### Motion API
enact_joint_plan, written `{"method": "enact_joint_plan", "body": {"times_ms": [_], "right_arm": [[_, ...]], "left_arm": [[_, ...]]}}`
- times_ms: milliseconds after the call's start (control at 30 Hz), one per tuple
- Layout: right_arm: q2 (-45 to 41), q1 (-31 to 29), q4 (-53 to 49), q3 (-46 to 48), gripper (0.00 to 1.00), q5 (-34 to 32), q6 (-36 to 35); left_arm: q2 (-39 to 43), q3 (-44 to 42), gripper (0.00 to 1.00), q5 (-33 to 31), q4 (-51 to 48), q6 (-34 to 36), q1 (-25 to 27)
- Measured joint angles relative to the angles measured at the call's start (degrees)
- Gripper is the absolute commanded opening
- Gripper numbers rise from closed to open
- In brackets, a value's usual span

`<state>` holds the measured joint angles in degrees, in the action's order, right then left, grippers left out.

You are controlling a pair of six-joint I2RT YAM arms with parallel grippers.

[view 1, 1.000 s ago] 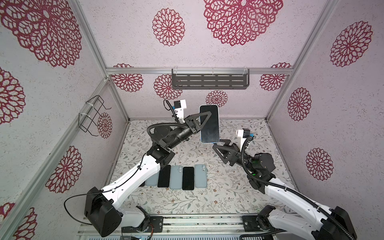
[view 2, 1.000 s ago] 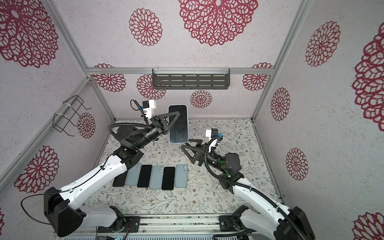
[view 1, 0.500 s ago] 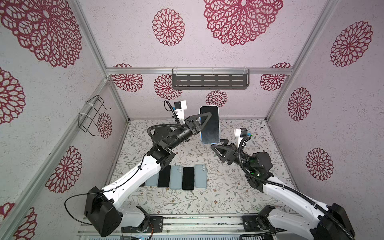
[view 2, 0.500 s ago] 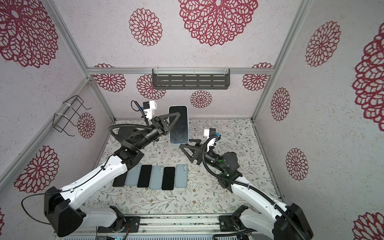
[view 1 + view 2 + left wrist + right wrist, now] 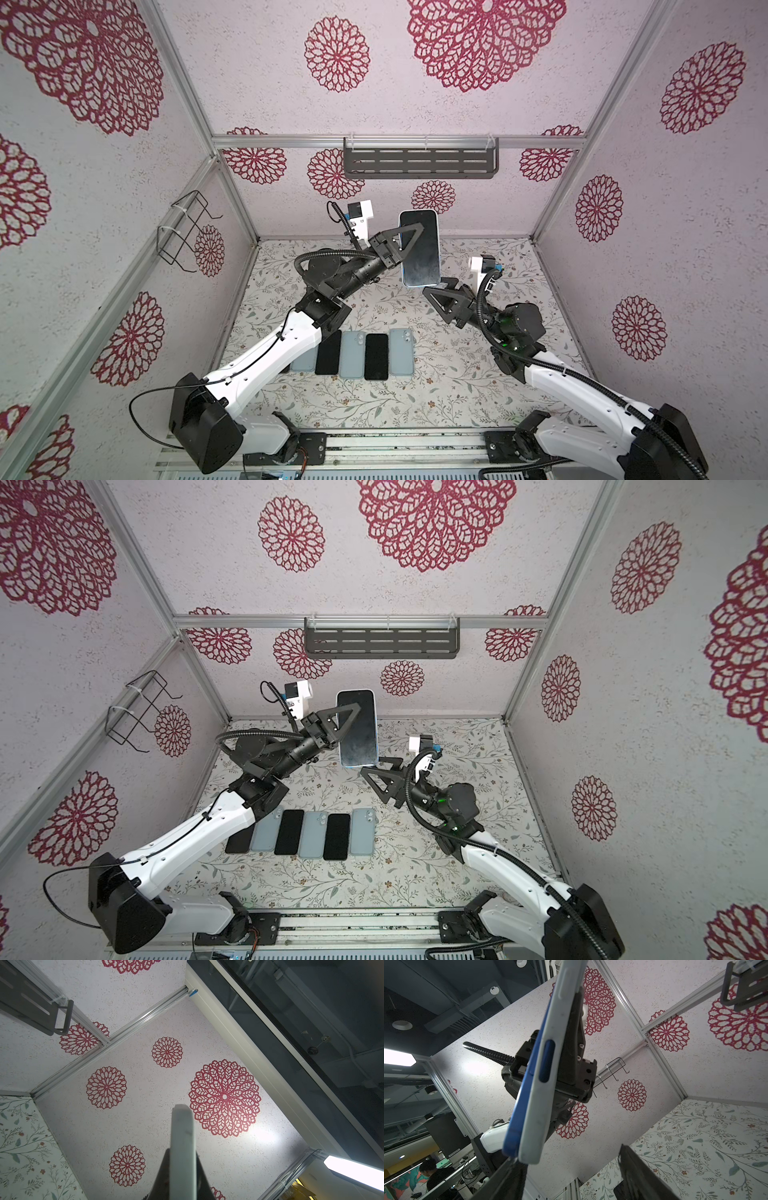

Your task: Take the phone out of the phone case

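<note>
I hold the phone [image 5: 419, 249] [image 5: 357, 729] upright in the air above the table, its dark screen facing up in both top views. It sits in a pale grey phone case [image 5: 544, 1093] [image 5: 182, 1142], with the phone's blue edge [image 5: 517, 1118] showing beside it. My left gripper [image 5: 417, 233] [image 5: 352, 710] [image 5: 182, 1167] is shut on the cased phone, one finger on each face. My right gripper [image 5: 434, 286] [image 5: 376, 766] [image 5: 571, 1167] stands open just under the phone's lower end. One of its fingertips [image 5: 510, 1162] is right at the phone's blue corner.
A row of several phones and pale blue cases [image 5: 361, 353] [image 5: 316, 833] lies flat on the floral table [image 5: 457, 374]. A dark slotted shelf [image 5: 419, 158] hangs on the back wall. A wire rack [image 5: 187, 232] hangs on the left wall.
My right gripper has barely moved, still close to the phone's lower end. The left gripper and the phone have barely moved.
</note>
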<state>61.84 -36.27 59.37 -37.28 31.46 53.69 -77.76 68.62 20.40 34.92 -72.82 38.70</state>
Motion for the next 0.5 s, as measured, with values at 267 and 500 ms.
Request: {"method": "enact_joint_plan", "body": {"times_ms": [267, 500], "right_arm": [[0.5, 2.2, 2.1, 0.0, 0.68, 0.0, 2.3], [0.5, 2.9, 2.7, 0.0, 0.47, 0.0, 3.8]], "left_arm": [[-0.4, 0.0, 0.00, 1.4, 0.0, 0.9, 1.8], [-1.5, 0.0, 0.00, 2.2, -0.8, 1.5, 2.8]]}}
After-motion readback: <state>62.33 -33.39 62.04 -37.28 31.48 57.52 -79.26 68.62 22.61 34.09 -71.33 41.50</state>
